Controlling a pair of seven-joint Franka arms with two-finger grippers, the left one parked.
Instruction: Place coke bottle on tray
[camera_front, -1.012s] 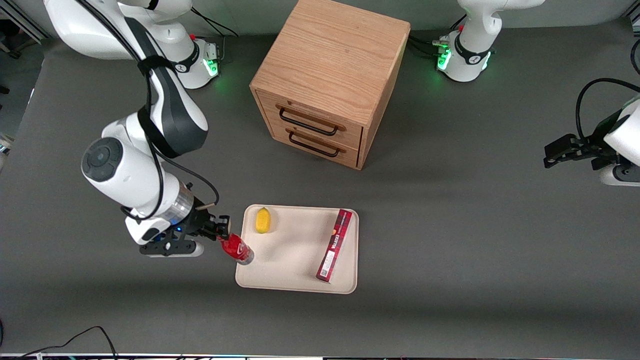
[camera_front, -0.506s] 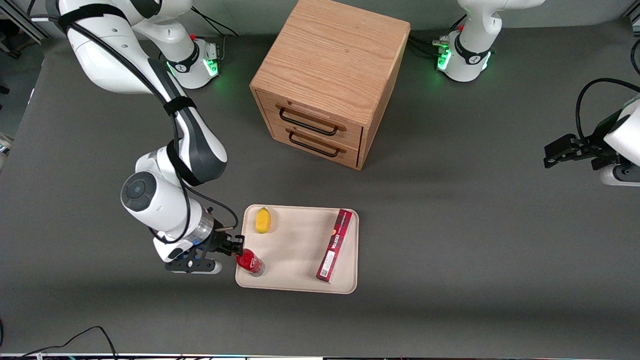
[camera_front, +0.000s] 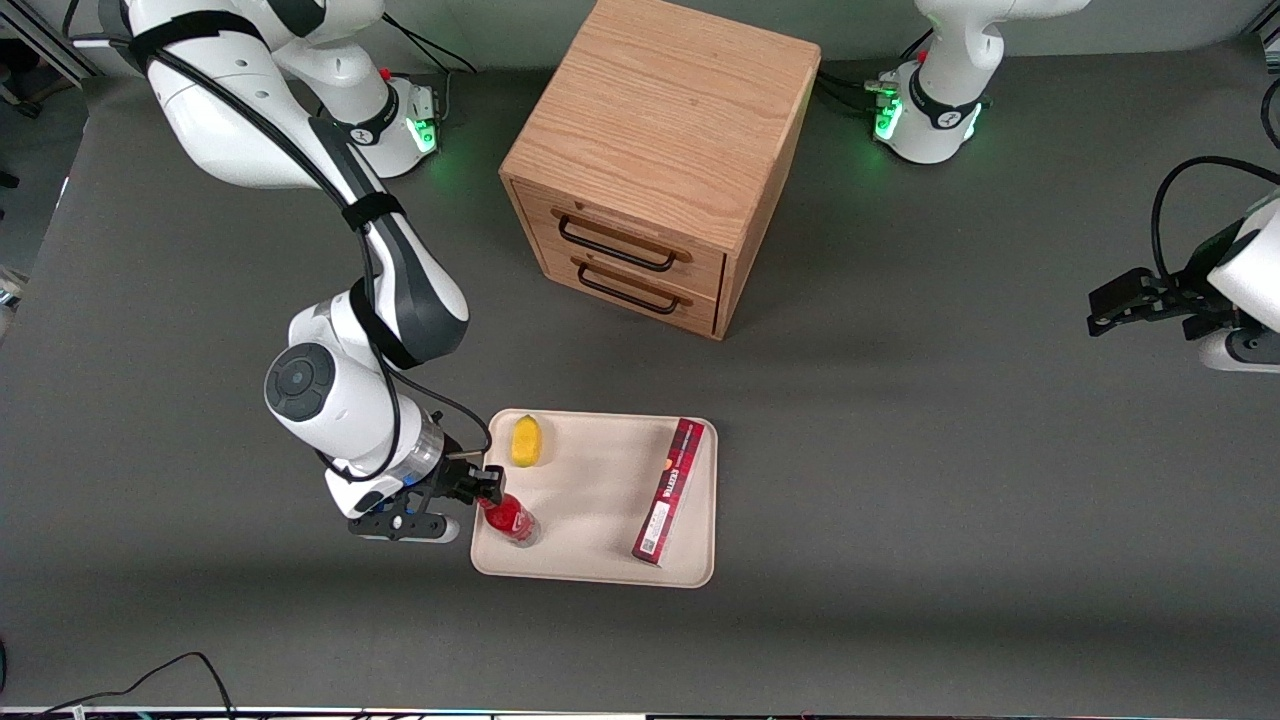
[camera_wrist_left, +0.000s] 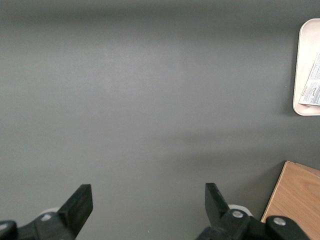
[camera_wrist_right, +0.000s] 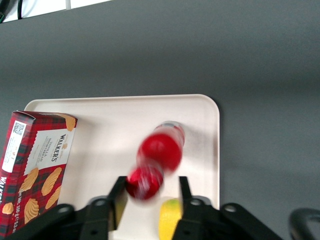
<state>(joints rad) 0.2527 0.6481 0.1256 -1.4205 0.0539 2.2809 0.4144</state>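
The coke bottle (camera_front: 512, 520), small and red with a red cap, is on the cream-beige tray (camera_front: 600, 500), in the corner nearest the working arm and the front camera, leaning a little. My right gripper (camera_front: 487, 488) is just above the bottle's cap at the tray's edge. In the right wrist view the bottle (camera_wrist_right: 160, 150) is blurred, with its cap between the fingers of the gripper (camera_wrist_right: 151, 187). One finger is at the cap and the other stands apart from it, so the gripper is open. The tray (camera_wrist_right: 100, 115) lies under the bottle.
A yellow lemon (camera_front: 526, 441) lies on the tray farther from the front camera than the bottle. A long dark-red biscuit box (camera_front: 668, 490) lies on the tray toward the parked arm's end. A wooden two-drawer cabinet (camera_front: 650, 150) stands farther back.
My right arm moved down toward the tray with the bottle, at the tray's corner. The bottle now rests on the tray and the fingers have spread from its cap.
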